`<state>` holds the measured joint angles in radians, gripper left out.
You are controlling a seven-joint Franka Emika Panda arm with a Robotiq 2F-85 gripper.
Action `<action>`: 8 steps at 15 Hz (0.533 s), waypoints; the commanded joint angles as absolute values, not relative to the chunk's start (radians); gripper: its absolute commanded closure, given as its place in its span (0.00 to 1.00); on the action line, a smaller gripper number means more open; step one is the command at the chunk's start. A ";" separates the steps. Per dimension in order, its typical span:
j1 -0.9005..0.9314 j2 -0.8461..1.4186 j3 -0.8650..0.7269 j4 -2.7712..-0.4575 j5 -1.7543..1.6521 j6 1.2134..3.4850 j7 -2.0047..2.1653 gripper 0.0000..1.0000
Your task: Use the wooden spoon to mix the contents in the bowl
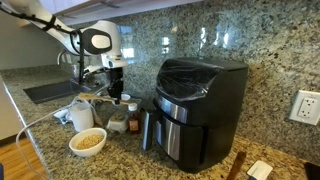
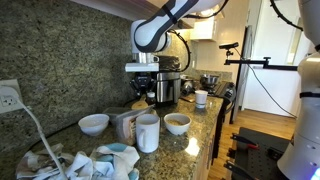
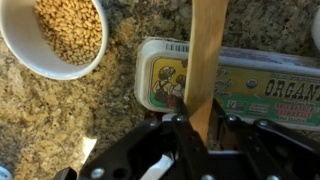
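My gripper [image 3: 186,122] clamps the wooden spoon [image 3: 208,55]. Next I must carry it left and dip it into the bowl's [image 3: 18,42] contents [image 3: 72,28].

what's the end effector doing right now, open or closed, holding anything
The end effector: closed, holding the wooden spoon by its handle, as the wrist view shows.

I've got the arm [image 1: 95,42] reaching in from above, wrist bent so the hand [image 3: 188,120] points straight down. Jaws are pinched on the wooden spoon [image 3: 208,50], its handle running out ahead of the hand.
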<state>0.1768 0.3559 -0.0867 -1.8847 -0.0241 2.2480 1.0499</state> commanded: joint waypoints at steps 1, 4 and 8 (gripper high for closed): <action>0.170 0.359 -0.071 -1.848 -0.049 2.215 1.067 0.93; 0.173 0.360 -0.068 -1.823 -0.051 2.201 1.069 0.93; 0.182 0.337 -0.068 -1.813 -0.078 2.142 1.082 0.93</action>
